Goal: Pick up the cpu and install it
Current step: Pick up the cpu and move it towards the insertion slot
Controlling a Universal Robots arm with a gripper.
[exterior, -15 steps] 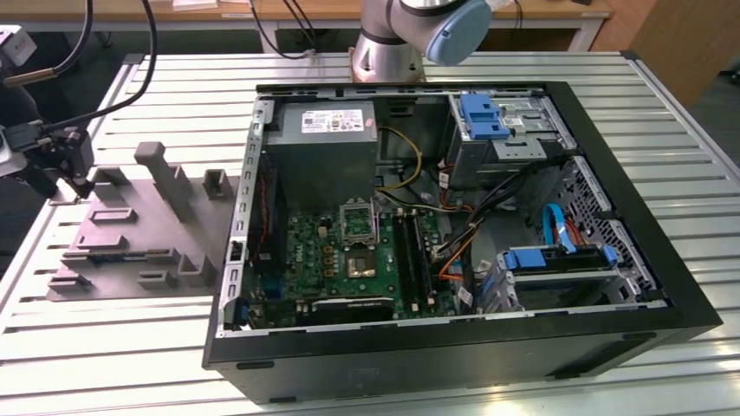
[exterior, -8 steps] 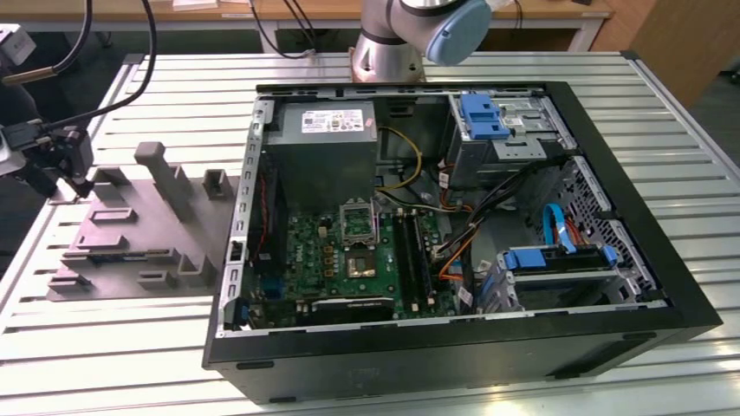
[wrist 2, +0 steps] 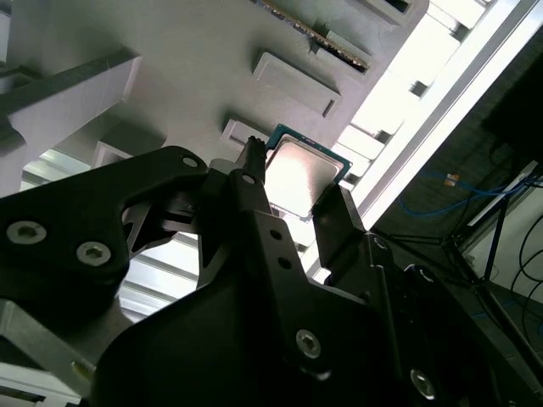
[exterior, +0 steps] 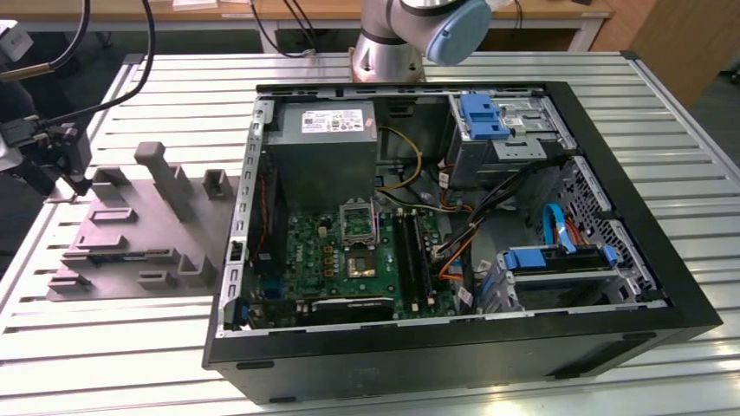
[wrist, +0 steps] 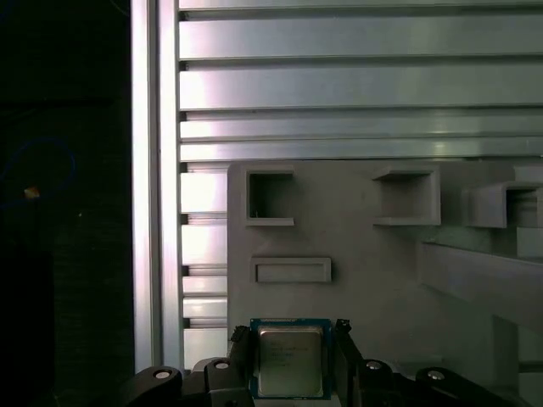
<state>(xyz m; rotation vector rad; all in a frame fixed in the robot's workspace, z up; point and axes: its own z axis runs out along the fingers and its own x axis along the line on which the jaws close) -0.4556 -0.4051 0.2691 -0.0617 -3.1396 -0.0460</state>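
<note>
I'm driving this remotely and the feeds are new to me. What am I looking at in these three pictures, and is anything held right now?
The exterior view looks down on a slatted table with one robot arm, a grey tray and an open computer case holding a green motherboard. The two wrist views ride on the arm and look past its pincer. In both wrist views, the pincer grips the cpu, a small silver square, by opposite edges over the tray.

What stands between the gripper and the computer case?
In the exterior view, the grey tray with its upright posts spans the stretch from the gripper to the computer case.
</note>
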